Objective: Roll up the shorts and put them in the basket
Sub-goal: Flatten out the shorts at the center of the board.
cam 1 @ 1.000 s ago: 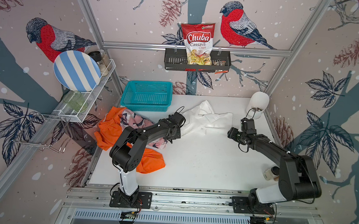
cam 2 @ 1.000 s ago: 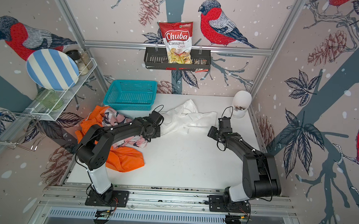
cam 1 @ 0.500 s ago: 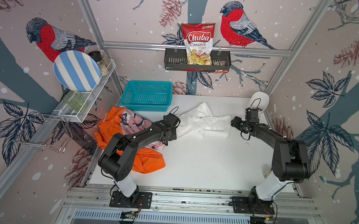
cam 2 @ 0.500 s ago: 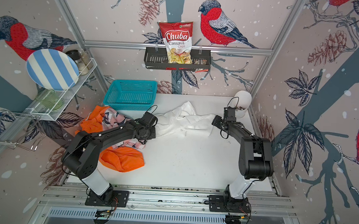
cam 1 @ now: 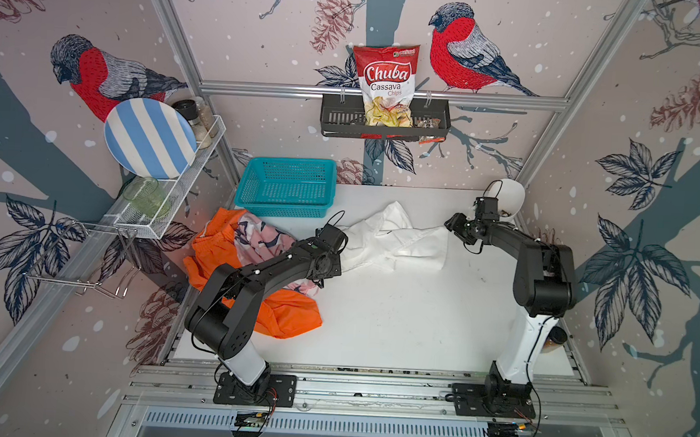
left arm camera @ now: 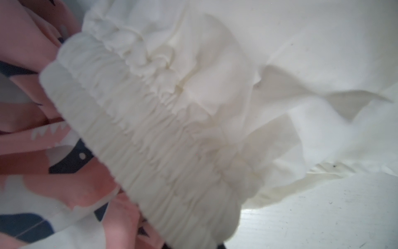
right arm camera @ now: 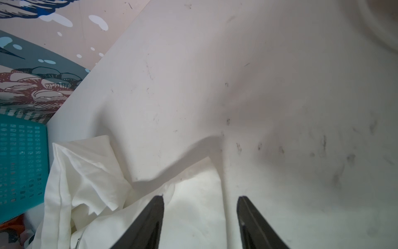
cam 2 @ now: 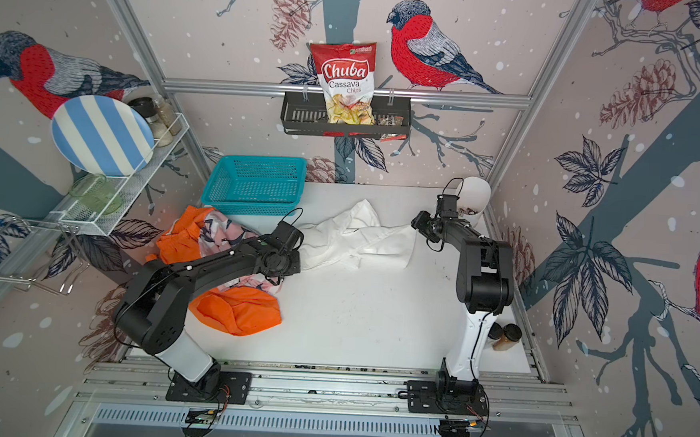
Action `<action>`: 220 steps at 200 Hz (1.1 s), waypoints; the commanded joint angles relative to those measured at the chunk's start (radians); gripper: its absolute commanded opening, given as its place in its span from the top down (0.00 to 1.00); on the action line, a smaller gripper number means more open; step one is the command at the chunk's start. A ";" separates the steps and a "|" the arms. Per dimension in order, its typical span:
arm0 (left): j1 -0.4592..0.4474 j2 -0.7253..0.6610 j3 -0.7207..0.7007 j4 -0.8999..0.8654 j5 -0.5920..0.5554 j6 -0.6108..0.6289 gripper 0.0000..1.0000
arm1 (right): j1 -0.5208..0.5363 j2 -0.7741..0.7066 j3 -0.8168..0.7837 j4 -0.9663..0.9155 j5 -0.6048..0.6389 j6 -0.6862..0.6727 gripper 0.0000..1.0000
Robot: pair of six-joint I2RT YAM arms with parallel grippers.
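The white shorts (cam 1: 396, 243) lie crumpled at the back middle of the table. My left gripper (cam 1: 338, 264) is at their left end, shut on the gathered waistband (left arm camera: 163, 155), which covers its jaws in the left wrist view. My right gripper (right arm camera: 200, 197) is open at the shorts' right end (cam 2: 405, 239), one finger (right arm camera: 150, 217) over the cloth and the other over bare table, the leg's edge between them. The pink shark-print shorts (cam 1: 255, 238) and the orange shorts (cam 1: 288, 313) lie heaped under the left arm.
A teal basket (cam 1: 285, 186) stands at the back left of the table. A white cup (cam 1: 510, 196) stands in the back right corner, just behind the right wrist. Two jars (cam 2: 505, 335) stand at the front right edge. A wire shelf (cam 1: 174, 200) with a striped plate hangs on the left wall.
My right gripper has moved toward the back onto the shorts' right end, and its jaws have narrowed a little. My left gripper has pulled the waistband slightly left.
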 commanded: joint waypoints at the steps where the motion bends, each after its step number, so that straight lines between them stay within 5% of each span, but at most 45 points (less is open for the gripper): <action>1: 0.002 -0.009 -0.001 0.002 -0.001 0.005 1.00 | 0.001 0.045 0.050 -0.050 0.004 0.042 0.42; 101: 0.003 -0.030 -0.054 0.013 0.005 0.002 1.00 | 0.043 0.196 0.225 -0.124 -0.010 0.118 0.50; 145: 0.004 -0.033 -0.059 0.015 0.005 0.001 1.00 | 0.051 0.199 0.230 -0.148 -0.010 0.108 0.68; 179: 0.003 -0.040 -0.065 0.021 0.003 -0.003 1.00 | 0.057 0.168 0.206 -0.156 0.009 0.089 1.00; 220: 0.003 -0.042 -0.028 0.018 -0.014 0.003 1.00 | 0.055 0.078 0.178 -0.131 0.075 0.065 1.00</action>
